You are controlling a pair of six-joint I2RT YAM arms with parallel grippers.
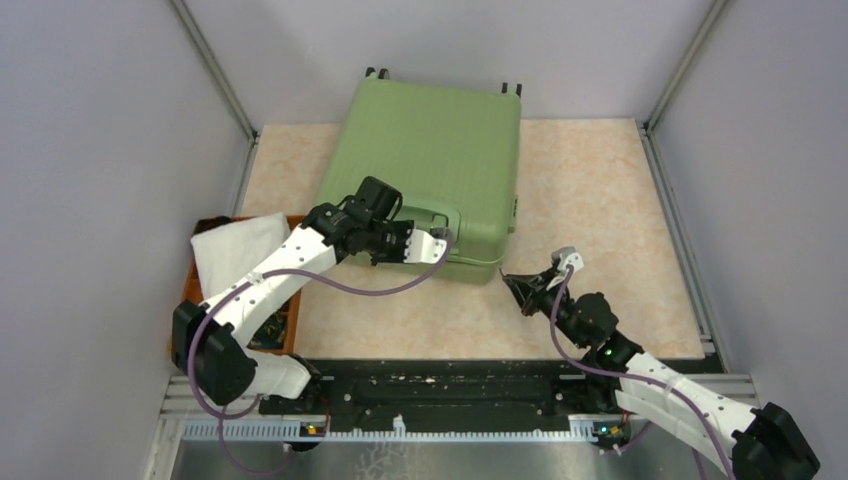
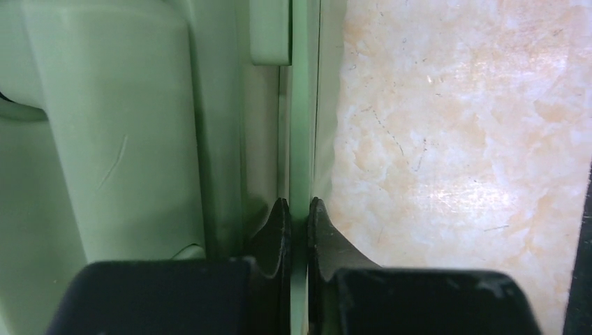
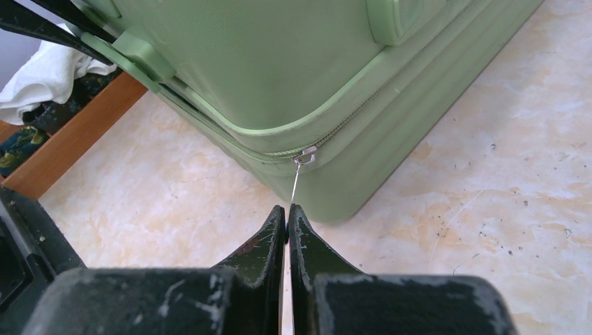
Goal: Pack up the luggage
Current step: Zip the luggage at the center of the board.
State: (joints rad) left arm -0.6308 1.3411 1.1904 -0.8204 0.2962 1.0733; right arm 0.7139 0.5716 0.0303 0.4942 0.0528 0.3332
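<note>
The luggage [image 1: 430,160], a light-green ribbed suitcase, lies flat and closed at the back middle of the table. My left gripper [image 1: 445,242] is at its near side on the green handle [image 1: 440,215]. In the left wrist view the gripper [image 2: 299,209] is shut on the green handle [image 2: 299,125] of the luggage. My right gripper [image 1: 510,279] is at the near right corner. In the right wrist view it [image 3: 287,209] is shut on the thin metal zipper pull [image 3: 297,183], which hangs from the slider [image 3: 306,155] on the luggage [image 3: 279,63].
An orange-brown tray [image 1: 188,285] stands at the left edge, with a white cloth [image 1: 238,248] and dark patterned items in it; both also show in the right wrist view, tray [image 3: 77,132] and cloth [image 3: 42,70]. Grey walls and metal posts enclose the table [image 1: 600,200].
</note>
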